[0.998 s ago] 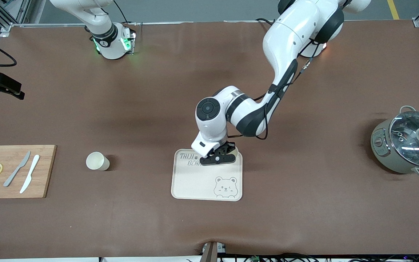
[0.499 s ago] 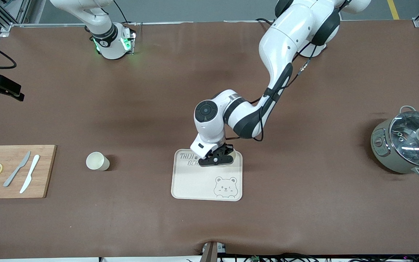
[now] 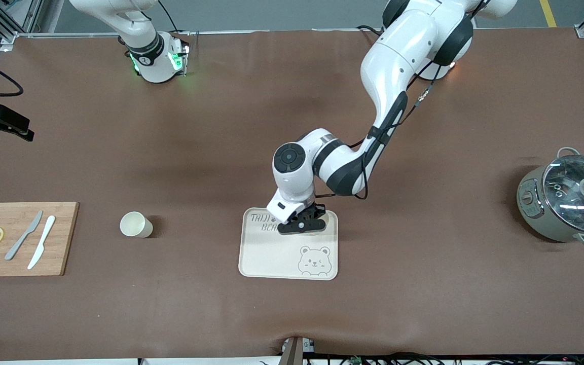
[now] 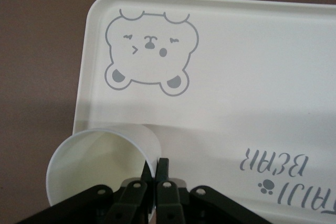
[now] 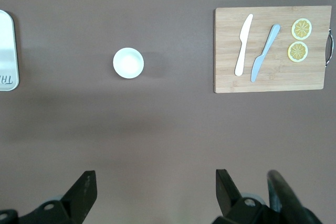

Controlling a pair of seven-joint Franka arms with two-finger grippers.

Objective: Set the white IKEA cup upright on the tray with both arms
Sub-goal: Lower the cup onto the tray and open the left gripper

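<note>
- well, the left gripper point(image 3: 302, 225) is low over the tray point(image 3: 271, 258), at the corner farther from the front camera and toward the left arm's end.
- its jaws are clamped on the wall of a white cup point(image 4: 100, 166), one finger inside the rim and one outside.
- the cup's mouth faces up, so it looks upright or close to it. i cannot tell whether its base already rests on the tray.
- judged from this, carrying is done. what seems left is to set the cup fully down, let go and lift away.
- the right gripper point(image 5: 155, 198) waits high over the table near the right arm's end, its jaws wide apart and empty.
- a second cup point(image 3: 136, 224) stands upright on the bare table between the board point(image 3: 18, 238) and the tray, well apart from both. it has not been picked up, and if it also belongs on the tray, that part is not yet done.
- the pot point(image 3: 566, 203) near the left arm's end plays no part.
</note>
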